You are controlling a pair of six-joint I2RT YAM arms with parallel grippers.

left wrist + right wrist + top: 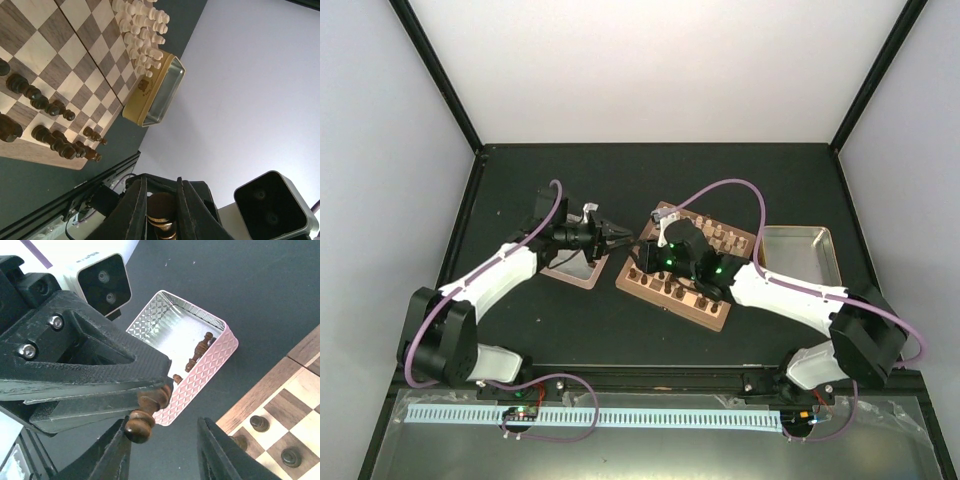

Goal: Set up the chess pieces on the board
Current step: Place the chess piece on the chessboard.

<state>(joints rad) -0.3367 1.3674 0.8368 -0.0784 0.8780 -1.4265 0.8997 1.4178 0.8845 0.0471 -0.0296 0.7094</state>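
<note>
My left gripper (618, 237) (162, 187) is shut on a dark brown chess piece (162, 212) and holds it out sideways over the gap between the pink tray and the board (705, 318). In the right wrist view that piece (146, 412) sticks out of the left gripper's black jaws, and its round head touches one finger (116, 455) of my right gripper (164, 436). The right gripper (645, 258) is open; its other finger stands clear of the piece. Dark pieces (50, 107) (259, 423) stand in rows on the board (45, 55) (280, 405).
A pink tray (200, 365) (570, 272) left of the board holds several dark pieces. Cream-white chessmen (142, 30) stand along the board's far side. A metal tray (798, 232) (150, 100) sits right of the board. White walls border the table.
</note>
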